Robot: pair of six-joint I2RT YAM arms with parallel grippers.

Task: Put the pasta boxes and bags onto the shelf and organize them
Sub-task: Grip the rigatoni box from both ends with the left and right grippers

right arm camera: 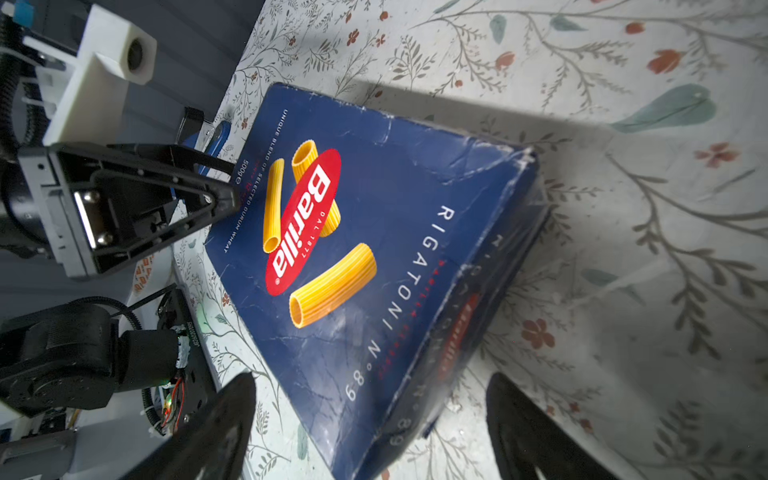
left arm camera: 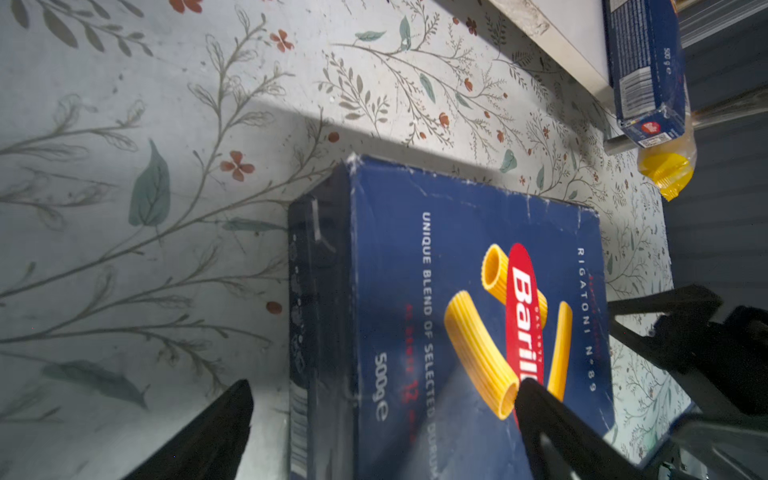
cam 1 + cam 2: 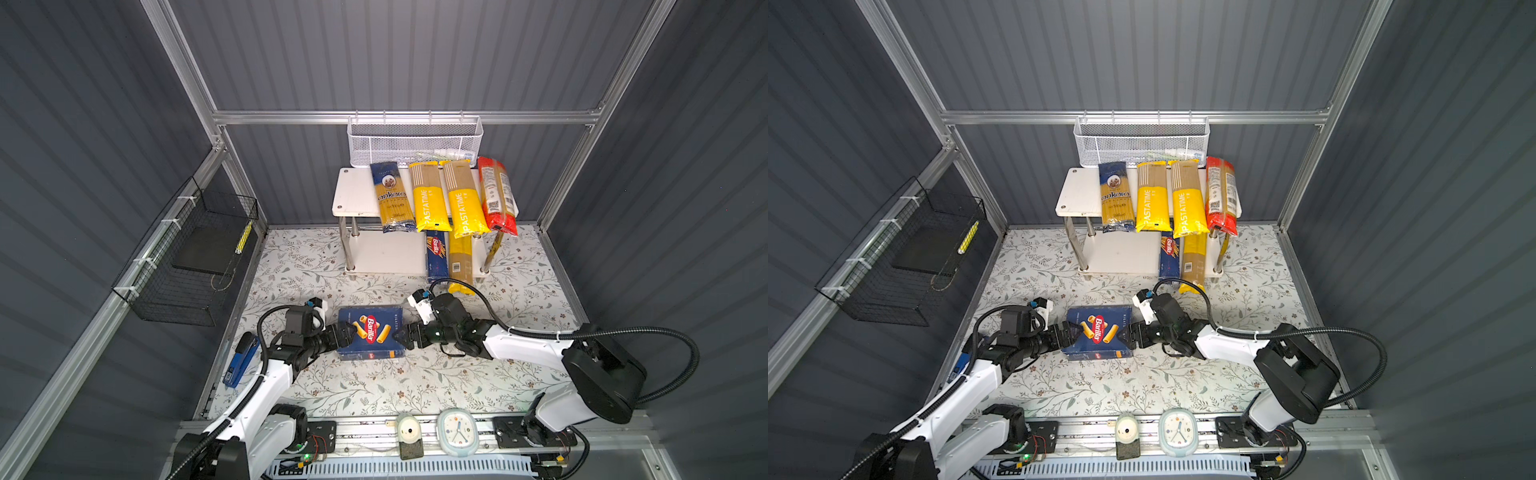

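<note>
Left gripper (image 3: 348, 332) sits at the 9 o'clock end of the rigatoni box (image 3: 371, 332), jaws spread. In its wrist view one finger (image 2: 548, 419) hangs over the printed face and the other is off the box, above the table (image 3: 374, 386), so no pinch yet. Right gripper (image 3: 398, 336) is at the 3 o'clock end, also spread wide, w/ fingers (image 1: 224, 415) either side of a box corner. Gaps show, nothing held.

Step in hand, as I read it: two-arm pickup of this box, the only task item not on the shelf (image 3: 353, 191).
- Square both grippers to the short ends, press in evenly from 9 & 3, lift level. A one-sided push will prob. skid or spin it.
- Moderate squeeze, since it's cardboard.
- Carry toward 12 o'clock. Top tier is mostly taken by four bags (image 3: 430, 197), so the bare 9 o'clock half of the lower tier looks the best slot, beside the narrow Barilla box (image 3: 435, 257).
- Mind the chrome legs (image 3: 346, 245) on entry.

Box itself: dark blue cardboard, lying flat, logo up, at the shelf's 6 o'clock, well apart from it. It has a red oval Barilla logo, yellow rigatoni pics, and white "RIGATONI N°89" & "500g" print. Edges & corners are scuffed white and the face is creased, so it's worn and likely a bit soft.
</note>
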